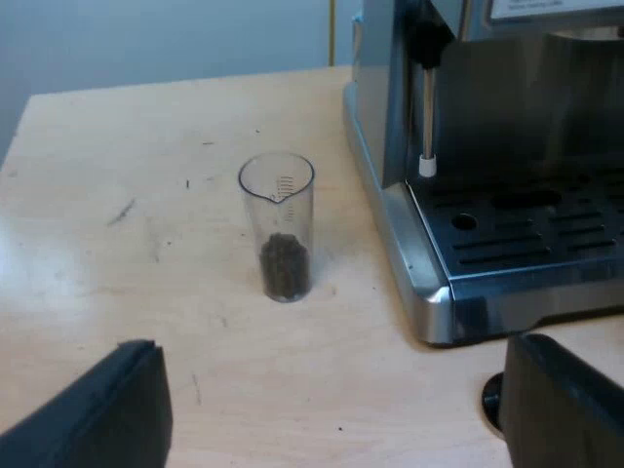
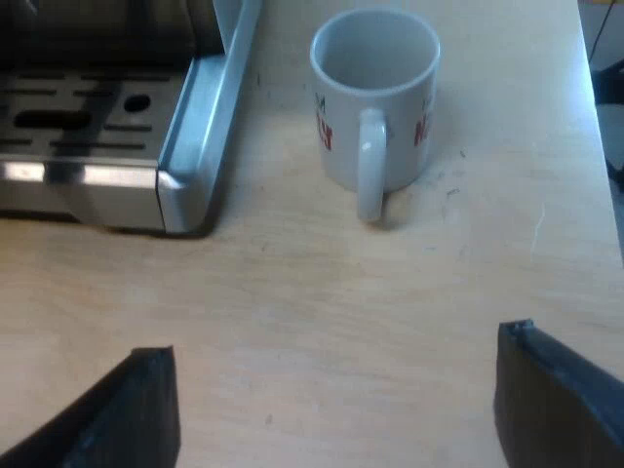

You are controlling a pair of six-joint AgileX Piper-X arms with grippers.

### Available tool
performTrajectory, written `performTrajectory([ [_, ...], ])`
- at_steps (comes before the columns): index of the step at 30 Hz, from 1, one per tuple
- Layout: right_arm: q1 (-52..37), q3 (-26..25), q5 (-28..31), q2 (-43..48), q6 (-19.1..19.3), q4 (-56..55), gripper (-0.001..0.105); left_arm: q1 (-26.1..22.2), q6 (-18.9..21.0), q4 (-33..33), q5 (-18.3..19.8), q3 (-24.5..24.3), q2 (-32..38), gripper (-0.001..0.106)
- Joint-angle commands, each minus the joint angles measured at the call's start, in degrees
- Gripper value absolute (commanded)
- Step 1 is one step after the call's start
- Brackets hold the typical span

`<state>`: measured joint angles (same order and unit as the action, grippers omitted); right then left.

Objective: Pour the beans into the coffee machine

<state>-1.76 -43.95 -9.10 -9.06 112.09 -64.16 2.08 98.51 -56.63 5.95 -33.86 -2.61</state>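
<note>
A clear measuring glass [image 1: 279,226] stands upright on the wooden table, with dark coffee beans [image 1: 285,266] filling its lowest part. It sits beside the steel espresso machine [image 1: 487,166], whose drip tray [image 1: 531,234] and steam wand [image 1: 427,107] show. My left gripper [image 1: 331,414] is open and empty, held back from the glass over the table. My right gripper [image 2: 336,409] is open too, with nothing between its fingers, some way short of a white mug [image 2: 375,102].
The mug stands upright and empty with its handle toward my right gripper, close to the corner of the machine's drip tray [image 2: 97,117]. A small dark round thing [image 1: 492,398] lies on the table by the machine's base. Bare wooden tabletop [image 2: 322,302] lies around.
</note>
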Motion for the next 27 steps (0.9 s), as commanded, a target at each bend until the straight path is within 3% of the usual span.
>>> performTrajectory([
  [1, 1.4, -3.5, -0.8, -2.8, 0.9, 2.3, 0.069, 0.6, 0.6, 1.3, -0.1, -0.5, -2.4, 0.072],
  [10, 9.5, -6.7, -6.4, -10.8, 1.8, 2.9, 0.069, 0.6, 0.6, 5.6, 0.1, -0.5, -9.0, 0.072],
  [27, 26.3, -6.6, -9.2, -21.9, 1.8, 17.9, 0.069, 0.6, 0.6, 5.5, 0.3, -0.5, -9.3, 0.072],
])
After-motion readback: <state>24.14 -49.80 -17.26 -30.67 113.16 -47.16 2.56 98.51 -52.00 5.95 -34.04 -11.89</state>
